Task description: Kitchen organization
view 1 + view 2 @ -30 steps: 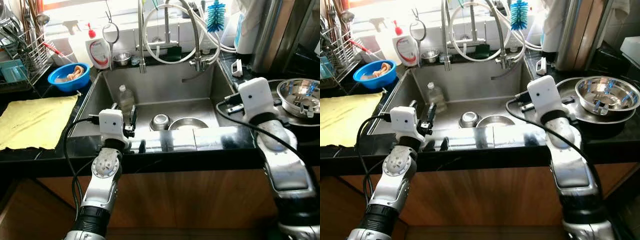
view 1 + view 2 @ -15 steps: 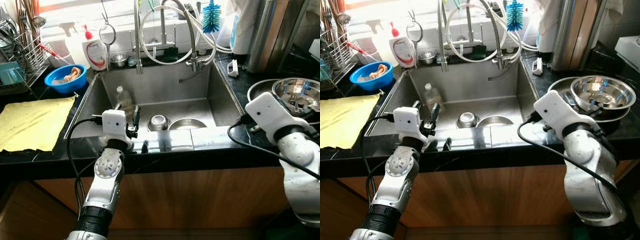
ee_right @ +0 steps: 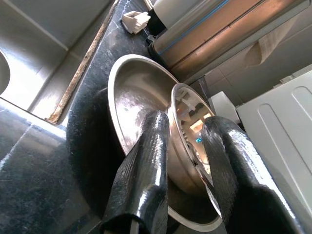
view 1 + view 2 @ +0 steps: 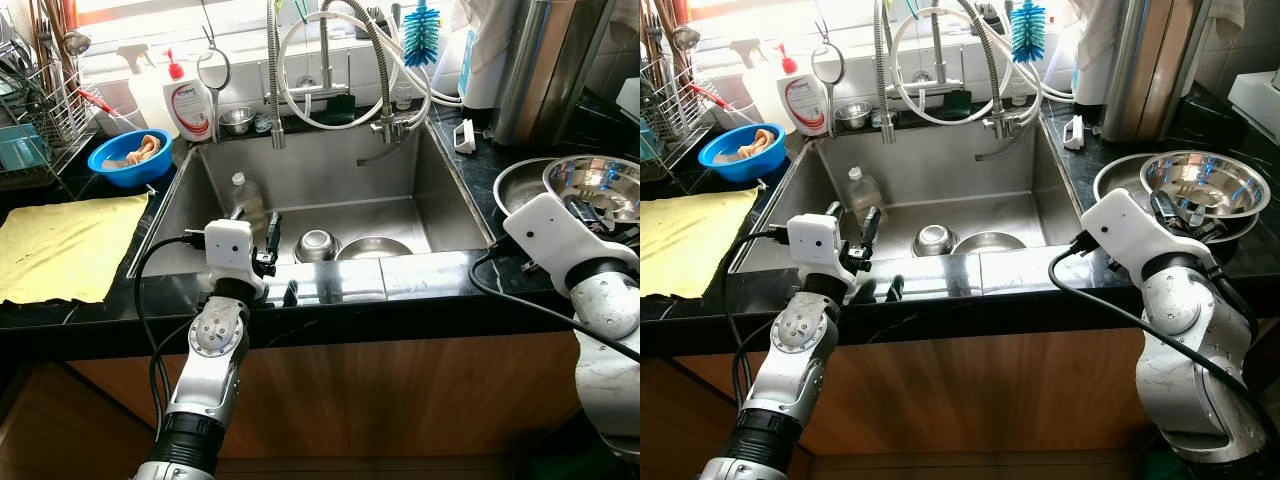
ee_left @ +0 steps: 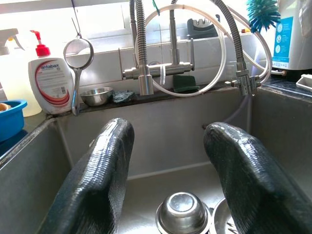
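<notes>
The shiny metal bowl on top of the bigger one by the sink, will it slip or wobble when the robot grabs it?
Probably a little. The steel bowl looks smooth and polished, so the right gripper, its fingers astride the rim, might slide. It sits nested in a larger bowl, metal on metal, so it may rock or clatter. It looks thin-walled, likely light and stiff.

A black stone worktop runs across the middle of the frame, with a stainless sink sunk into its centre. Below it, warm brown wooden cabinet fronts take up the lower part. Along the upper edge, bright daylight falls from a window onto a pale sill and white-tiled wall behind the tall spring-hose tap. At upper left stands a wire drying rack. At upper right a tall steel cylinder rises from the worktop, and a white appliance sits at the far right edge.
</notes>
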### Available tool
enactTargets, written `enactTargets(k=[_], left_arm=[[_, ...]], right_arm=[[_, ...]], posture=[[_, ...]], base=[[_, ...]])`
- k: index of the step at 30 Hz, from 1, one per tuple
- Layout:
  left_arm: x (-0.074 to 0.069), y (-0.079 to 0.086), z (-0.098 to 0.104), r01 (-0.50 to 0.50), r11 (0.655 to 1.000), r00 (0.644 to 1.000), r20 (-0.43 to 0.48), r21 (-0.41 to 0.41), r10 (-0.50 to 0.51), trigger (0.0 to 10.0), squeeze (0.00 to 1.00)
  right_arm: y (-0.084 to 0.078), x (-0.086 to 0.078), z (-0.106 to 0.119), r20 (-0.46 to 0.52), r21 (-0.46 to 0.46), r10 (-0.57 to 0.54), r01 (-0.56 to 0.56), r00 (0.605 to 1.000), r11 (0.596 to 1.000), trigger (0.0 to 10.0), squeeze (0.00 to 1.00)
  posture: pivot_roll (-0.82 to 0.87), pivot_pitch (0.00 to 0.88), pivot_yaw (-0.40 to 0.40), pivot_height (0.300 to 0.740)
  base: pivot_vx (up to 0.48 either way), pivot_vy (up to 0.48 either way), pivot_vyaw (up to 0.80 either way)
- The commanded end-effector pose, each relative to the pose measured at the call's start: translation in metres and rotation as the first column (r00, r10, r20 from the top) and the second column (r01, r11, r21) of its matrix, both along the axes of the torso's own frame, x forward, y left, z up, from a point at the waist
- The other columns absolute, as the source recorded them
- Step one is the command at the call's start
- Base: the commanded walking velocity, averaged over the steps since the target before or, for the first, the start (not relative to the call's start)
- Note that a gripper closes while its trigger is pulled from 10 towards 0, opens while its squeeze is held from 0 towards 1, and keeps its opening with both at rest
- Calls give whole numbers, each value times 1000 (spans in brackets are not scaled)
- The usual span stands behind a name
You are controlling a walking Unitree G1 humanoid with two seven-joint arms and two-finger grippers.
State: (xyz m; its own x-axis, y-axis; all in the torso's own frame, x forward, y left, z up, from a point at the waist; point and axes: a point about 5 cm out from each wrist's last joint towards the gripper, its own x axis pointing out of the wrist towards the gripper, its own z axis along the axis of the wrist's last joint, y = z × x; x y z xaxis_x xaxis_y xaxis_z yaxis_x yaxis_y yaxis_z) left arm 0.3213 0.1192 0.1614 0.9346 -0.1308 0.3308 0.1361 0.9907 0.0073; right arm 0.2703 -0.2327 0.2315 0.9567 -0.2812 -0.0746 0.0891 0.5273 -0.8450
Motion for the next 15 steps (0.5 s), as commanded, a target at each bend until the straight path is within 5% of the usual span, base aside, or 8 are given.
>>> enactTargets(k=[1,2,3,4,5,15], left_arm=[[0,4,-4,-4,1000,1000,-17,6,4,10000,0],[0,4,-4,-3,1000,1000,-18,6,4,10000,0],[0,4,-4,-3,1000,1000,-18,6,3,10000,0],[0,3,-5,-1,1000,1000,-20,8,2,10000,0],[0,3,-5,-1,1000,1000,-21,8,1,10000,0],[-1,2,-6,3,1000,1000,-24,10,-2,10000,0]], right_arm=[[6,-3,2,4,0,31,-31,1000,1000,10000,0],[6,-3,2,4,1,31,-31,1000,1000,10000,55],[6,-3,1,4,2,30,-30,1000,1000,10000,1000],[5,-3,-1,-1,-10,23,-23,1000,1000,10000,1000],[5,-3,-2,-4,-17,21,-21,1000,1000,10000,0],[1,-5,7,53,-38,-13,15,999,999,10000,0]], posture=[[-284,0,117,740],[-284,0,117,740],[-284,0,117,740],[-284,0,117,740],[-284,0,117,740],[-284,0,116,740]], base=[[0,0,0],[0,0,0],[0,0,0],[0,0,0],[0,0,0],[0,0,0]])
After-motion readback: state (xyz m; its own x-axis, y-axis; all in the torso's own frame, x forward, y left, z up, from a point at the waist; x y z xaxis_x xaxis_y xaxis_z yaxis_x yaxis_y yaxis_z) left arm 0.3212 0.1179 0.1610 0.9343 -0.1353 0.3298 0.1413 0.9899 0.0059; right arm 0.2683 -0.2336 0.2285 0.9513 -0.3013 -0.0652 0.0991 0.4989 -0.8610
